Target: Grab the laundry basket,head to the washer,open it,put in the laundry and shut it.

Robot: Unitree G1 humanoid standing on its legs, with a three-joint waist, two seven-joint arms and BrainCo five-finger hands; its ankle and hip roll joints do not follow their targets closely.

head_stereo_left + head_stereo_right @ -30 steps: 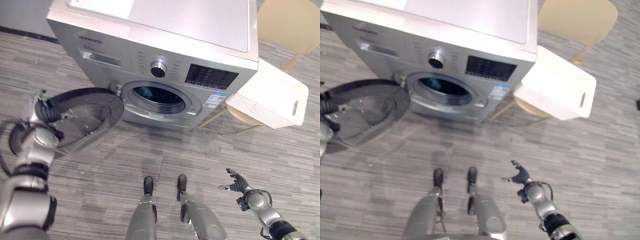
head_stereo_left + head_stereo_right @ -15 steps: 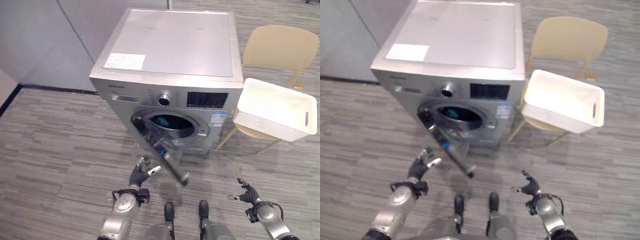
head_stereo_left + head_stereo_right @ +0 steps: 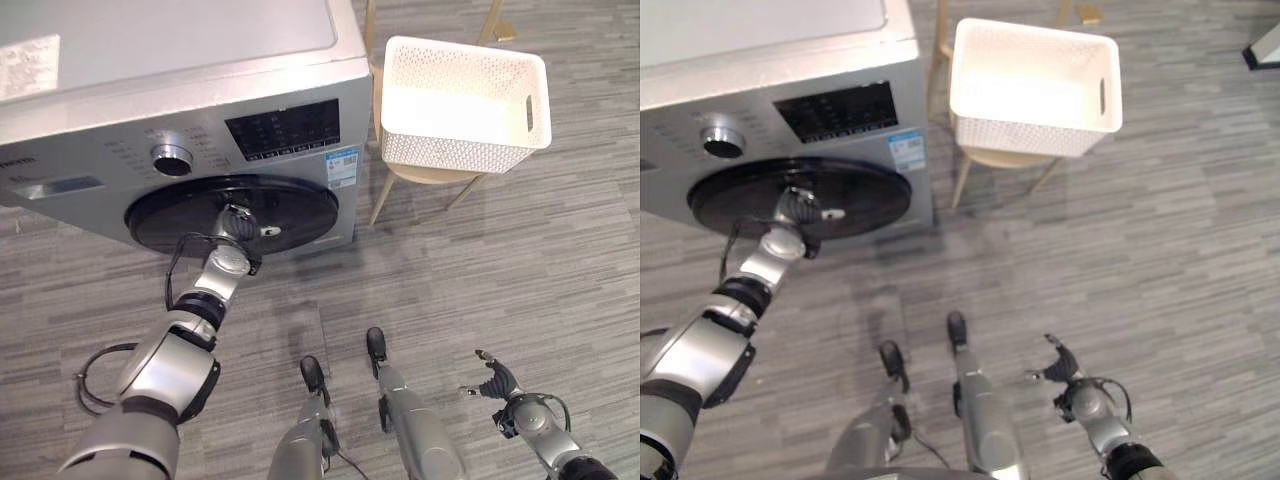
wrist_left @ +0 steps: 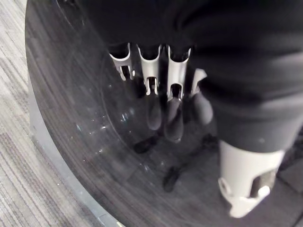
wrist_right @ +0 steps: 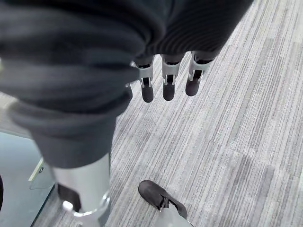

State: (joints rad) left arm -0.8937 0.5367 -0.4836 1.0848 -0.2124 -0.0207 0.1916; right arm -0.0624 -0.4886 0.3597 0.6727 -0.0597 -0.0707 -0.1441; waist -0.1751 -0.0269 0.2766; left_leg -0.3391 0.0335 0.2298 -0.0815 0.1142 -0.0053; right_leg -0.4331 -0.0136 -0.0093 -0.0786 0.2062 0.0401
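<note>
Left hand [image 3: 243, 229] pressed flat against the dark glass of the washer door [image 3: 300, 205], fingers [image 4: 176, 80] straight and grasping nothing — door lying against the front of the silver washing machine [image 3: 150, 95], seemingly closed or all but closed, though latching cannot be judged from here. Right hand [image 3: 497, 381] hanging low at the near right above the grey floor [image 3: 560, 250], released, fingers loosely spread, idle. White perforated laundry basket [image 3: 465, 90] resting on the seat of a pale wooden chair [image 3: 425, 178] just right of the machine, well apart from both hands; interior looking bare, no clothes visible in it. Drum contents hidden behind the dark door, so loading cannot be confirmed directly — only inferred from the bare basket. Judged by the layout: basket brought to the washer, laundry apparently put in, and the shutting step at its very end. Left to do, probably only a firm final push to seat the door, then drawing the left hand away.
</note>
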